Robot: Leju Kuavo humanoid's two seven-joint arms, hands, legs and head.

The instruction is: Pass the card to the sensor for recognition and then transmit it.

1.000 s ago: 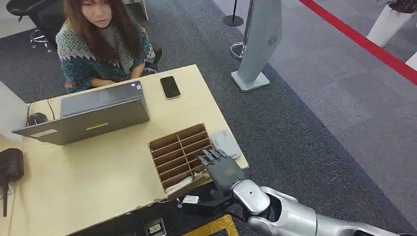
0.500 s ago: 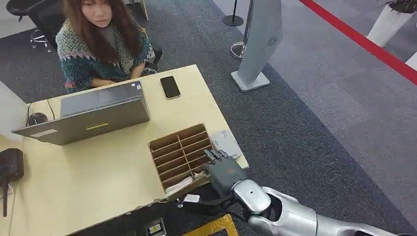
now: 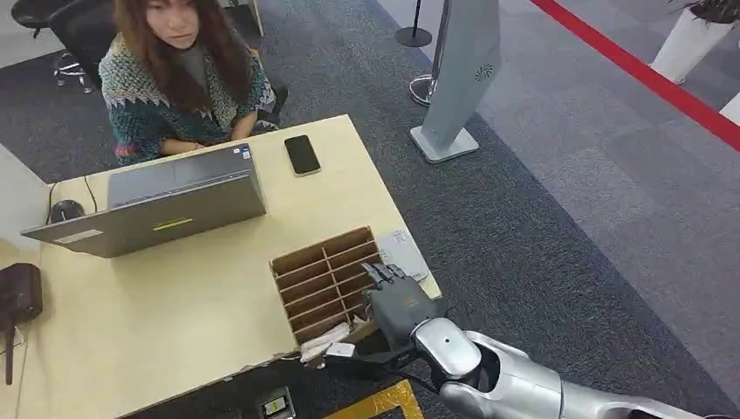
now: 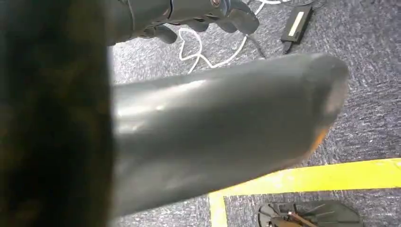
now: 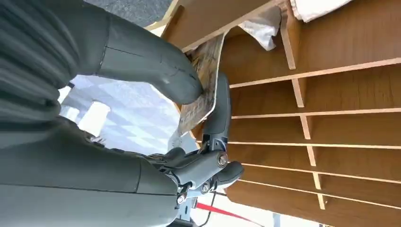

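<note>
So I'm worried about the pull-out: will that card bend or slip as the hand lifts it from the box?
The card looks thin and is pinched near one edge by the right hand, so it may flex a little. Its printed face looks smooth, so it could slip. The wooden box looks light and may shift.

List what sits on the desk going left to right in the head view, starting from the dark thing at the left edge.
Dark object at the desk's left edge → mouse → laptop → phone → wooden divided card box → right robot hand at the box's near right corner.
</note>
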